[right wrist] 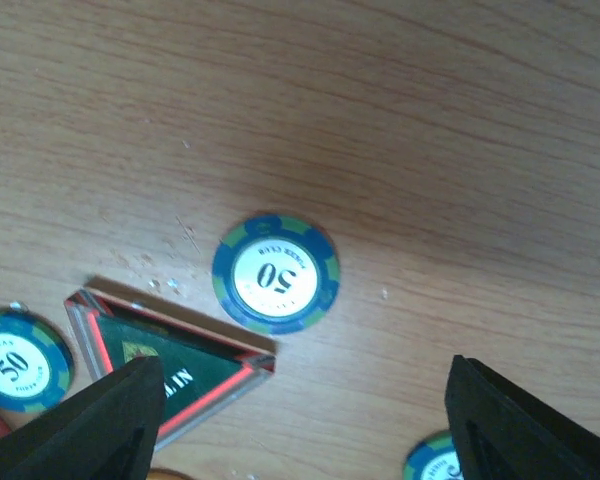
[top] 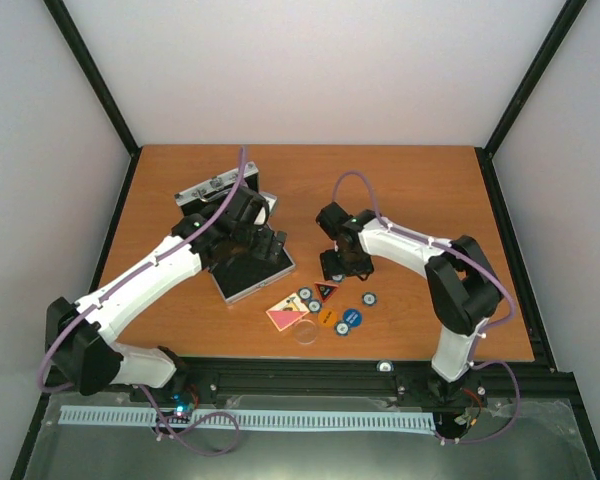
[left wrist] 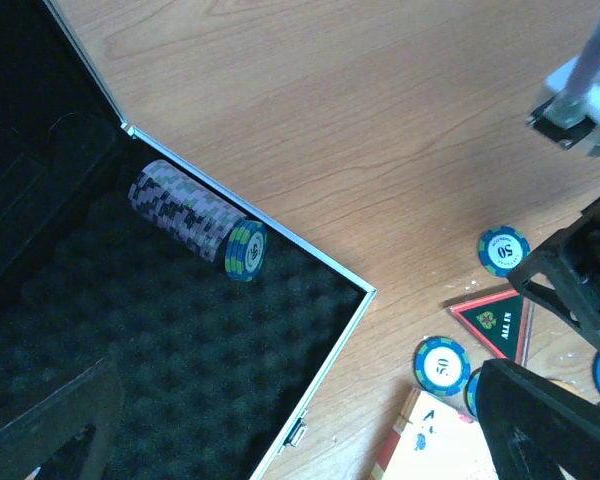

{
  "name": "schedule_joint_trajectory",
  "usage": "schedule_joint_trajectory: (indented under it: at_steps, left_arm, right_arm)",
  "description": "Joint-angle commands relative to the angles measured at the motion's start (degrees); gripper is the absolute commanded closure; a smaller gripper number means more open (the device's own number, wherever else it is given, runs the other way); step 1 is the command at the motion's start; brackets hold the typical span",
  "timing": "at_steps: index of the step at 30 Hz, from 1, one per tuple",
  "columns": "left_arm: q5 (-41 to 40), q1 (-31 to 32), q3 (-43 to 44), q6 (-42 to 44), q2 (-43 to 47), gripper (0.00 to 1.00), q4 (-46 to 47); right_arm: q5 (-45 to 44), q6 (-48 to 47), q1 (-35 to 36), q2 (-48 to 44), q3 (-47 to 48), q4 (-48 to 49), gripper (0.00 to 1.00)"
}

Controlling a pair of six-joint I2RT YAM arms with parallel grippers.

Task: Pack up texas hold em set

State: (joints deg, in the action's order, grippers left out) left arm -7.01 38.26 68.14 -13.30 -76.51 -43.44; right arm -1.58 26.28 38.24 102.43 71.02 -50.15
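Barely started: one chip stack (left wrist: 195,222) sits in the open case (left wrist: 310,255); loose chips (right wrist: 276,272), triangle (left wrist: 500,322), card deck (top: 285,317) lie on the surface (right wrist: 380,100); left end effector (left wrist: 300,420) and right end effector (right wrist: 305,410) spread apart, empty

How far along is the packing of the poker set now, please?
Done: one chip stack lies in the open case.
In hand: the right gripper, open, hovers over a loose 50 chip; nothing is gripped.
Left: the other chips, triangle, pink deck, orange disc, blue disc and clear disc lie on the table.
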Motion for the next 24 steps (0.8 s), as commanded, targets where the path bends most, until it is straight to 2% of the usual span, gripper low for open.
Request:
schedule_joint_trajectory:
  at_steps: [1,8,13,21,24]
  left_arm:
    - [-0.4,0.1,1.4,-0.8,0.9,0.00,-0.7]
    - [-0.4,0.1,1.0,-0.9,1.9,0.00,-1.1]
    - [-0.4,0.1,0.4,-0.5,3.0,0.00,-1.3]
    - [-0.3,0.1,-0.5,-0.7,3.6,0.00,-1.1]
    - [-0.5,0.1,-0.8,-0.8,4.0,0.00,-1.3]
  right_arm:
    - [0.4,-0.8,1.0,2.9,1.8,1.3,0.25]
    - [-0.8,-1.5,1.0,6.6,3.1,2.1,0.26]
    - [-1.5,-1.6,1.0,8.8,3.5,3.3,0.38]
    - [-1.6,-1.7,1.0,10.4,3.1,4.2,0.39]
    - [-1.4,-1.6,1.0,11.0,2.6,4.5,0.54]
